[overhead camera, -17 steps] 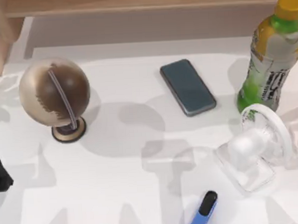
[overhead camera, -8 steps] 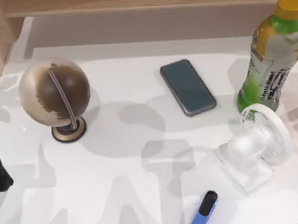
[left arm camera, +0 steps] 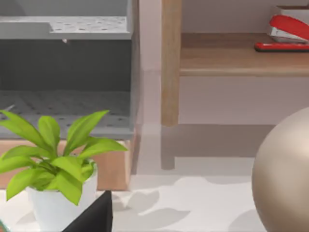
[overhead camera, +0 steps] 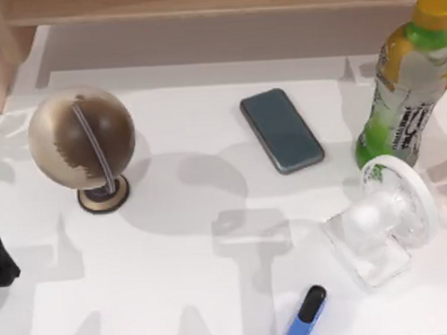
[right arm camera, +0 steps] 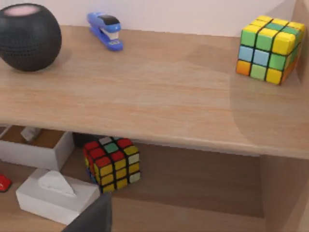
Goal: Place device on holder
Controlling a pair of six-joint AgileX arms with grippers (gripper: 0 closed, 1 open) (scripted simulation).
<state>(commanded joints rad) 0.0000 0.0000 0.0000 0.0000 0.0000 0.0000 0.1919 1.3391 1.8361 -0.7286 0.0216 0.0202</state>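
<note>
Since the device (overhead camera: 281, 131) lies flat and screen-up on the white table (overhead camera: 185, 289), with nothing touching it, the task is judged to be at its very start: no grasp is made, no lift is begun, and the placing is not yet done. A dark edge of the left gripper (left arm camera: 94, 218) is seen beside a potted plant (left arm camera: 53, 164) and near the pale curve of the globe (overhead camera: 82, 137), so that gripper is placed well apart from the device, with the globe between them. A like dark edge of the right gripper (right arm camera: 91, 216) is seen facing wooden shelving and a colour cube (right arm camera: 112, 164), and nothing of the task lies near it either. Whether either gripper is spread or closed cannot be told. The holder (overhead camera: 380, 230) (taken to be the white stand with a round ring and clear base) is found empty, near the device and just beside the green bottle (overhead camera: 408, 83). A blue-and-black stick (overhead camera: 306, 315) lies apart from both and is no part of the job. Everything is left to do: the device must be reached, clamped, raised, carried to the holder and set on it.
</note>
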